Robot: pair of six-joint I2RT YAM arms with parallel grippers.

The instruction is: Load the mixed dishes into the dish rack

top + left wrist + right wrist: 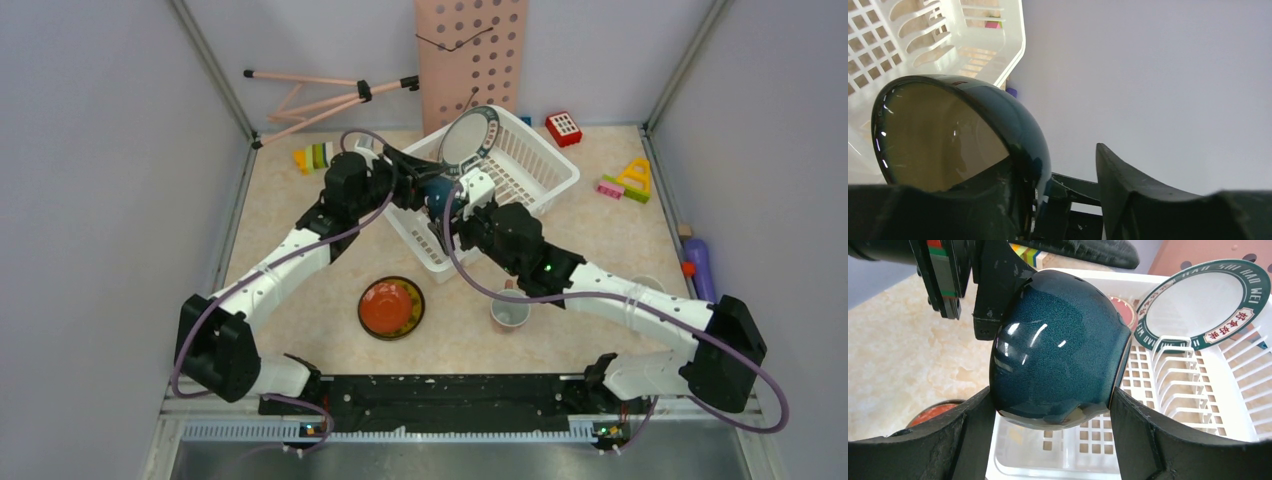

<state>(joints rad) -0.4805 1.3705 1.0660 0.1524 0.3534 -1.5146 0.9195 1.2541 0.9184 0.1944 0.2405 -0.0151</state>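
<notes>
A small blue bowl (1058, 345) hangs over the near left corner of the white dish rack (535, 175). My right gripper (1052, 399) is shut on its sides. My left gripper (1058, 172) is open at the bowl's rim (998, 107), with one finger by the inside and the other apart from the wall. A teal-rimmed white plate (468, 135) stands upright in the rack. A red round dish (1124, 310) shows partly behind the bowl. A red saucer in a dark-rimmed dish (391, 306) and a pale cup (510, 312) sit on the table.
A pink perforated board (470, 50) leans on the back wall, with a pink tripod (320, 95) to its left. Toy blocks lie at the back left (315, 157) and right (628, 182). A purple tube (698, 262) lies at the right edge.
</notes>
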